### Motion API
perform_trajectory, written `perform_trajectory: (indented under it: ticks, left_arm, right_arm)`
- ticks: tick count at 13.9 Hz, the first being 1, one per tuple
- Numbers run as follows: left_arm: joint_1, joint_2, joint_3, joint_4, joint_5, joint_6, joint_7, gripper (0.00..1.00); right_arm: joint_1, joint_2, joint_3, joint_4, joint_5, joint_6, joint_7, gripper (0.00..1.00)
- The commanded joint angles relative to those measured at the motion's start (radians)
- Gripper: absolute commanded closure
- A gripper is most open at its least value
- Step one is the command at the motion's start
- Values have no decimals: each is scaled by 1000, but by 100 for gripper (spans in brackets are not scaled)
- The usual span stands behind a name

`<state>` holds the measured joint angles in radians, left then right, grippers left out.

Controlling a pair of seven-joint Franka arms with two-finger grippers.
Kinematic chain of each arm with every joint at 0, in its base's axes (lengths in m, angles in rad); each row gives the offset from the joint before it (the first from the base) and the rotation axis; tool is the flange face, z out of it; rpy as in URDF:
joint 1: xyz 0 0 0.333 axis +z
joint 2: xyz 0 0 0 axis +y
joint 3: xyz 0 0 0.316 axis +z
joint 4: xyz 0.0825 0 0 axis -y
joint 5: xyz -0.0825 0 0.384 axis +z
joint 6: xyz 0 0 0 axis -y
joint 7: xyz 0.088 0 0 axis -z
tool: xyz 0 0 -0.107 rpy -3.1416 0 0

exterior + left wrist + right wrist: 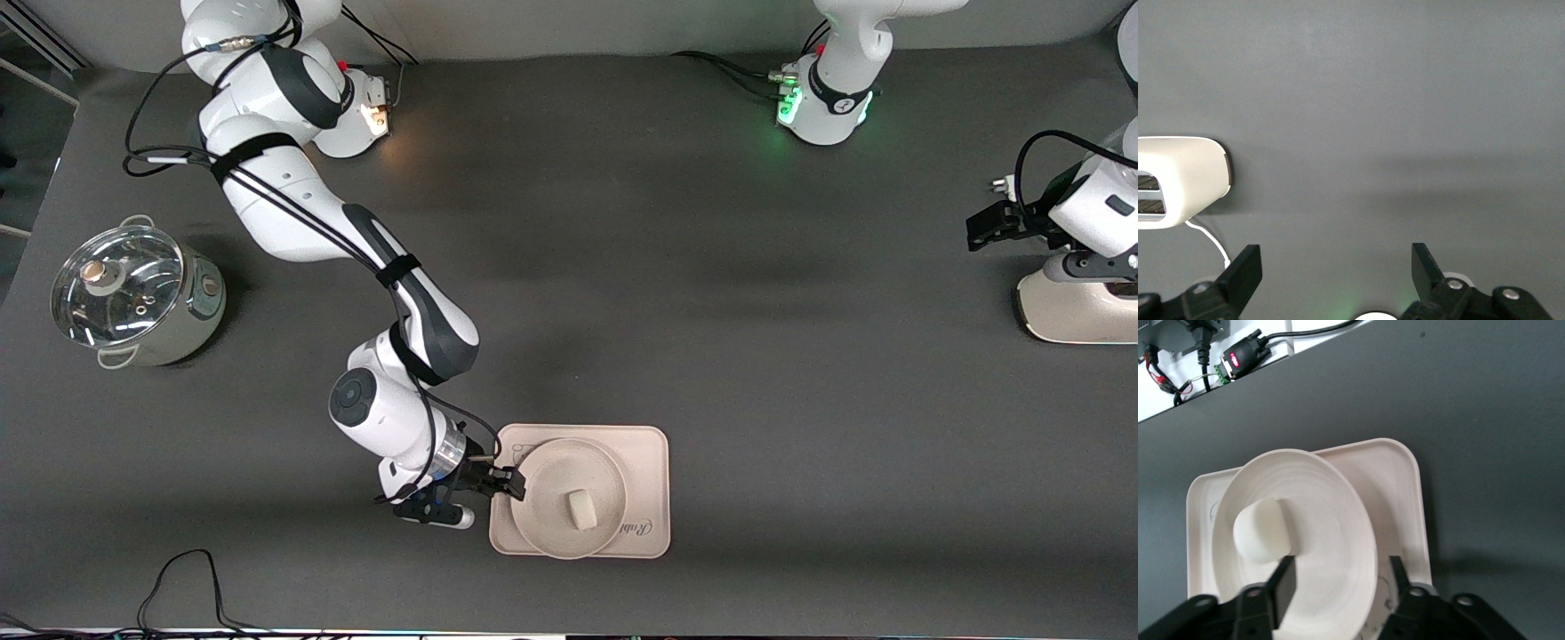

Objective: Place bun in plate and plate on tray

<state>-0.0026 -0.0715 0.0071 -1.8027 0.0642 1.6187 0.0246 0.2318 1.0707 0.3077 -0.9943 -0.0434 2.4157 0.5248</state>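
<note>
Sitting on the plate (547, 507), the bun (581, 510) is a small white lump a bit off the plate's middle, toward the left arm's end of the table. Plate rests on the tray (647, 462), covering most of it; bare tray shows at the corners, with the script print visible near the corner closest to the front camera. Tray lies on the dark table (711, 311), close to the front camera's edge.

Right gripper (508, 483) is low at the plate's rim on the side toward the right arm's end of the table. Fingers spread apart, straddling the rim; right wrist view shows one finger (1281, 587) over the inside of the plate and the other outside it over the tray, with a gap at each, so not clamped.

Left gripper (982, 229) waits over the left arm's end of the table, above a cream appliance (1071, 307). Left wrist view shows its fingers (1245, 270) wide apart with nothing between them.

Metal pot (138, 298) with a glass lid stands at the right arm's end of the table, well apart from the tray.
</note>
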Motion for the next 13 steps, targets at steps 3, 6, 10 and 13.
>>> perform_trajectory:
  ticks: [3,6,10,13]
  left_arm:
    - [-16,12,16,28,2,-6,21,0]
    - [-14,12,16,49,-1,-32,21,0]
    - [-19,4,4,57,-3,-39,-26,0]
    - [-11,-1,-16,69,-3,-66,-81,0]
  right_arm:
    - [-41,-251,-32,-52,-87,-418,-116,0]
    - [-84,-461,-74,-165,-85,-634,-130,0]
    - [-107,-754,-189,-395,-67,-721,-219,0]
    - [-123,-975,-251,-639,-12,-664,-245,0]
